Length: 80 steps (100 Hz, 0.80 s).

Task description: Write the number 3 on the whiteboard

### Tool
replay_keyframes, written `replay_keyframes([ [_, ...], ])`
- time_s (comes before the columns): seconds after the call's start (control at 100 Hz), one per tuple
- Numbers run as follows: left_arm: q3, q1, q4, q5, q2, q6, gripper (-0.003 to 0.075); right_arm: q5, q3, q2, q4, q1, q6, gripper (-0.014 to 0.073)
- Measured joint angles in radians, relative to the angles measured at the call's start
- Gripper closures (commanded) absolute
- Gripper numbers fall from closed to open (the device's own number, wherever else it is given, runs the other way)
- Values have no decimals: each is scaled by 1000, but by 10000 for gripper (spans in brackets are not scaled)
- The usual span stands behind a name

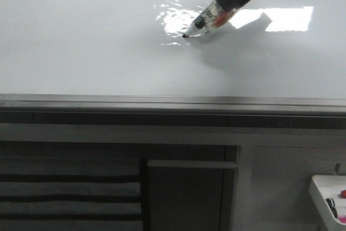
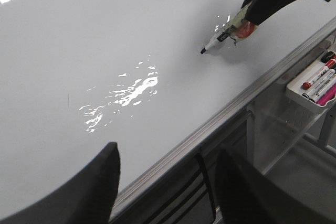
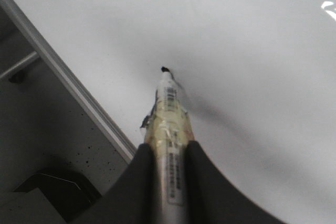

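— Nearest first? Left end effector (image 2: 167, 182) hanging low by the rail (image 1: 173, 101), fingers spread wide, gripping nothing.

— And beyond the rail?

— Whiteboard (image 1: 81, 41): glossy, hard, probably slick under a tip, so likely light pressure only; fixed and stiff, no need to steady it. No 3 drawn yet, at most a first speck under the tip. Glare patches nearby, not ink.

— Marker (image 1: 208, 19)?

— Clamped in the right end effector (image 3: 169, 169), fingers closed round the taped barrel. Light, rigid, slim; tape presumably there against slipping. Held well back from the tip, leaving the tip clear to see.

— Placement?

— Tip touching or just off the board, hard to tell which, right of the middle and well up from the rail. In the front view, just beside the bright glare.

— Right arm pose?

— Reaching in from the upper right, marker slanted down and left toward the board. Far right, below the rail: tray (image 2: 310, 95) of spare markers, untouched.
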Motion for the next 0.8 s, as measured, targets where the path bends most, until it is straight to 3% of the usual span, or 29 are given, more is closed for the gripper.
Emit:
replay_keyframes([
  [0.17,0,0,4,0,0,0,352,81,14,-24,2,-49,28,594],
  [0.39,0,0,6,-16,0,0,352,-2,75,-6,12,25,29,594],
  [0.63,0,0,21,-23,0,0,352,61,104,-32,12,-20,32,594],
  [0.8,0,0,22,-25,0,0,352,15,164,-29,25,25,36,594],
])
